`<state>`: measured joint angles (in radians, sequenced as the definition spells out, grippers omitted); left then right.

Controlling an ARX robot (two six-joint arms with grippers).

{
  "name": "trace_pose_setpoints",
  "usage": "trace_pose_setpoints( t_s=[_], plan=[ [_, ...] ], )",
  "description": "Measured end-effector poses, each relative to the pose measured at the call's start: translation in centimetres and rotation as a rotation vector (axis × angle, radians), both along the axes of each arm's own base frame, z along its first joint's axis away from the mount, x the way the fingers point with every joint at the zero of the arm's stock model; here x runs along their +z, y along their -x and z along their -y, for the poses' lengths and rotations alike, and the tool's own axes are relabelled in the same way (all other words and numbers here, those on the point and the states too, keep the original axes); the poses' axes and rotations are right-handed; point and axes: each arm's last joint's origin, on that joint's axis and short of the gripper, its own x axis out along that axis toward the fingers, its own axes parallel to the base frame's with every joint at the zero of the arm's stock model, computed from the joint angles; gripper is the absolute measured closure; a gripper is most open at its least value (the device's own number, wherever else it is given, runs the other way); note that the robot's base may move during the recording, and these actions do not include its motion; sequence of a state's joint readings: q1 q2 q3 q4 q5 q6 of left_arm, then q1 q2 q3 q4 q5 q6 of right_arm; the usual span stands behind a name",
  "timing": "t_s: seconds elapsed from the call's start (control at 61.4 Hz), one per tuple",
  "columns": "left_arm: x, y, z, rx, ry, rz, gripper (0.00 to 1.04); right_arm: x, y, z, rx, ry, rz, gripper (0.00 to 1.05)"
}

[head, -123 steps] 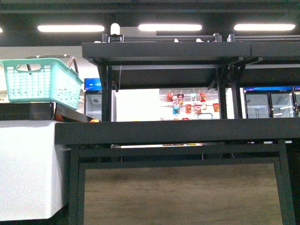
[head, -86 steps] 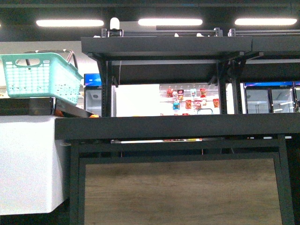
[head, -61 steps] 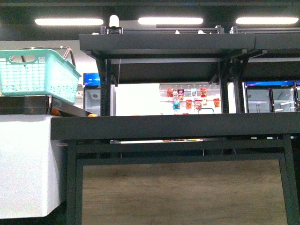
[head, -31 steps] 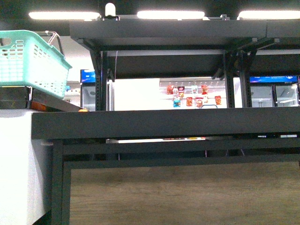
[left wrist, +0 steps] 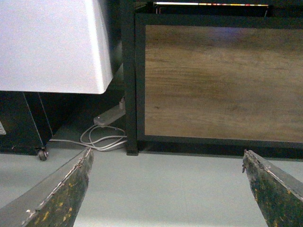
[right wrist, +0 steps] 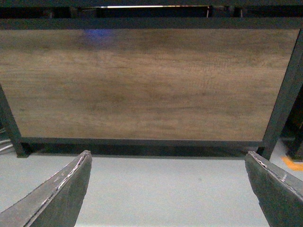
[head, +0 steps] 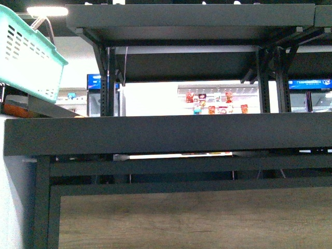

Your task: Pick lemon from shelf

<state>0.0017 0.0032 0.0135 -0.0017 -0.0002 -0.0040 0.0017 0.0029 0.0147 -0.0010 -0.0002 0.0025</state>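
Observation:
The dark grey shelf (head: pixel 171 134) fills the front view, seen edge-on, with a second board (head: pixel 187 23) above it and perforated posts (head: pixel 110 83). The lemon is out of view; the top of the boards is hidden from this height. My left gripper (left wrist: pixel 166 158) is open and empty, low over the grey floor, facing the shelf's wooden lower panel (left wrist: pixel 222 80). My right gripper (right wrist: pixel 168 158) is open and empty too, facing the same wooden panel (right wrist: pixel 147 80). Neither arm shows in the front view.
A teal plastic basket (head: pixel 26 54) sits tilted at the upper left on a tray with something orange (head: pixel 15 109). A white cabinet (left wrist: pixel 47 45) stands left of the shelf, with a power strip and cables (left wrist: pixel 106 137) on the floor. Store fridges and snack racks (head: pixel 215 102) lie beyond.
The view has moved closer to the shelf and shifted right: the basket and white cabinet have slid toward the left edge, and the shelf boards look larger.

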Motion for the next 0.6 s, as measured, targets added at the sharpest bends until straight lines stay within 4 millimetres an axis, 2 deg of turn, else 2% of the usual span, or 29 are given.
trace_pose_setpoints(
  t_s=[0.603],
  plan=[
    [0.01, 0.0, 0.0, 0.0, 0.0, 0.001, 0.08, 0.0, 0.0, 0.0, 0.0, 0.0, 0.0, 0.07]
  ],
)
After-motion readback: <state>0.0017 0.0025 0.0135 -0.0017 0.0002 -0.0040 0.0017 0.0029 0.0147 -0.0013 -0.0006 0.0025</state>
